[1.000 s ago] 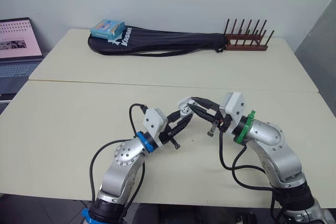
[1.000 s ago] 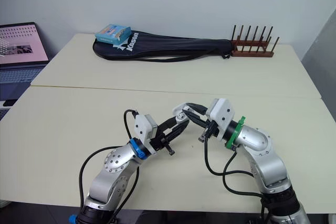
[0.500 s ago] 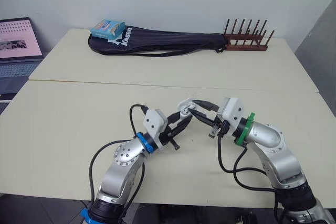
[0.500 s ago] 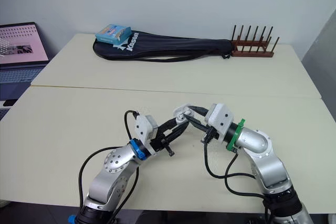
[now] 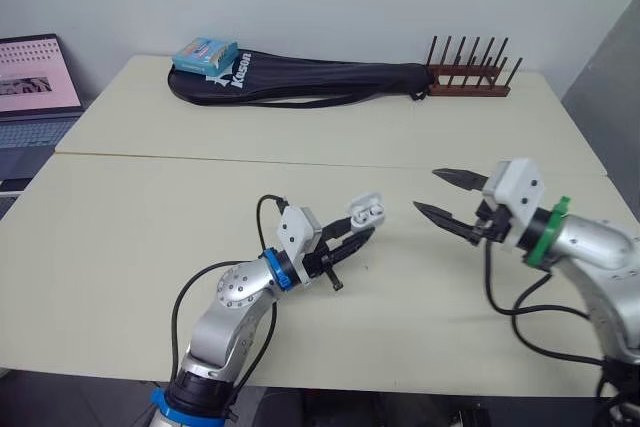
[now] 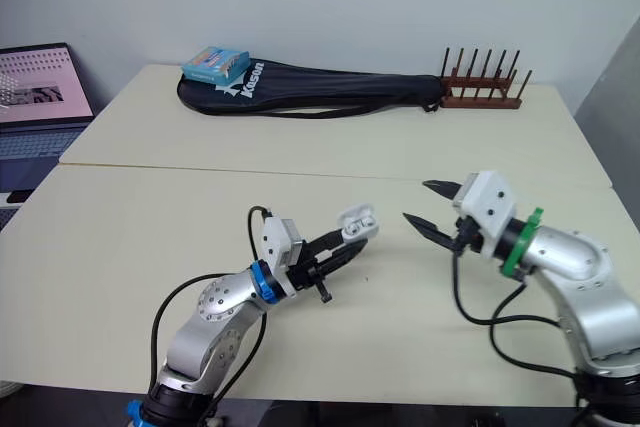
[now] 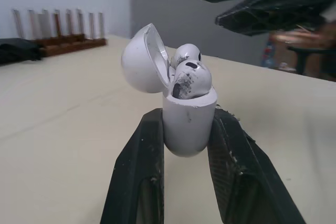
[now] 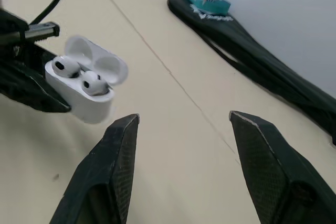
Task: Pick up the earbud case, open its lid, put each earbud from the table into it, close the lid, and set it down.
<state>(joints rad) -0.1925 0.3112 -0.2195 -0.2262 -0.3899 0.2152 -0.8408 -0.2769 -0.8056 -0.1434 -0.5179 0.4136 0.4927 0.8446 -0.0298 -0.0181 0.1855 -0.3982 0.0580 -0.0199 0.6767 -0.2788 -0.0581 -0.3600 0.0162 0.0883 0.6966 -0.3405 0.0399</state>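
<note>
Earbud case (image 7: 188,121): white, upright, lower body clamped between the two black fingers (image 7: 137,171) of the left tool (image 5: 362,229), held clear of the table (image 5: 140,217). Lid (image 7: 144,59) is hinged open and tipped back. Two earbuds (image 7: 190,77) sit in the case, heads showing above the rim.

Right tool (image 5: 430,193): fingers spread wide, nothing between them. It is well apart from the case, tips pointing toward it, facing the left tool across a bare stretch of table.

Beyond both tools, along the far edge of the table, lies a long black racket bag (image 5: 300,82). A blue box (image 5: 205,53) rests on the bag's end on the left tool's side. A wooden peg rack (image 5: 470,82) stands just beside the other end, on the right tool's side. A laptop (image 5: 35,82), screen lit, stands out past the left tool's side, off the table.
</note>
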